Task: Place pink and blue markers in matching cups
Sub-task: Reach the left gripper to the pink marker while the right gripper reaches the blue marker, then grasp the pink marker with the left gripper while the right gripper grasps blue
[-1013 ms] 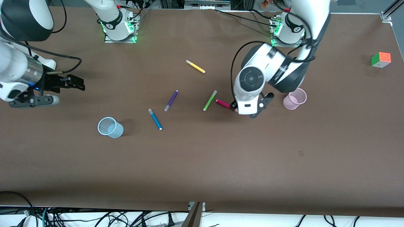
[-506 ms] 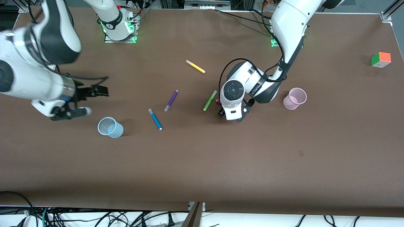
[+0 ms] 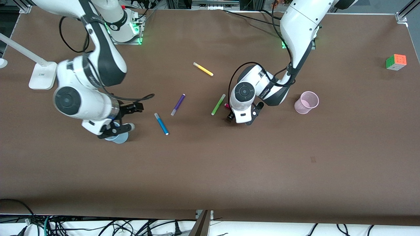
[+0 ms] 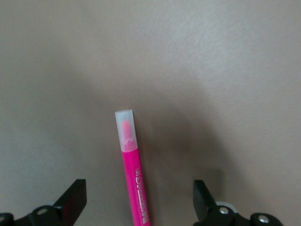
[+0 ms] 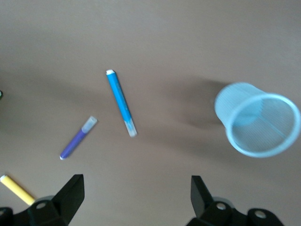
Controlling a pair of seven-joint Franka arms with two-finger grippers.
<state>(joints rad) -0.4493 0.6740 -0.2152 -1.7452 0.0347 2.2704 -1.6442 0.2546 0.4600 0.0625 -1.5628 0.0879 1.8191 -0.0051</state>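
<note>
Pale pink cup [image 3: 306, 102] and blue cup [image 5: 257, 118] stand upright, nothing inside. Left pincer [image 4: 139, 206], wide, straddles pink marker [image 4: 131, 165] on table [image 3: 229, 164]. Right pincer [image 5: 135, 201], wide, hovers over table near blue cup; blue marker [image 3: 161, 124] lies beside it.

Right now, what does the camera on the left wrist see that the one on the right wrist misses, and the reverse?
Only the left wrist view shows the pink marker, lying on the table between the left gripper's open fingers.

Only the right wrist view shows the blue marker, the blue cup, the purple pen and one end of the yellow pen, with the right gripper open over them.

Both show the brown table.
</note>
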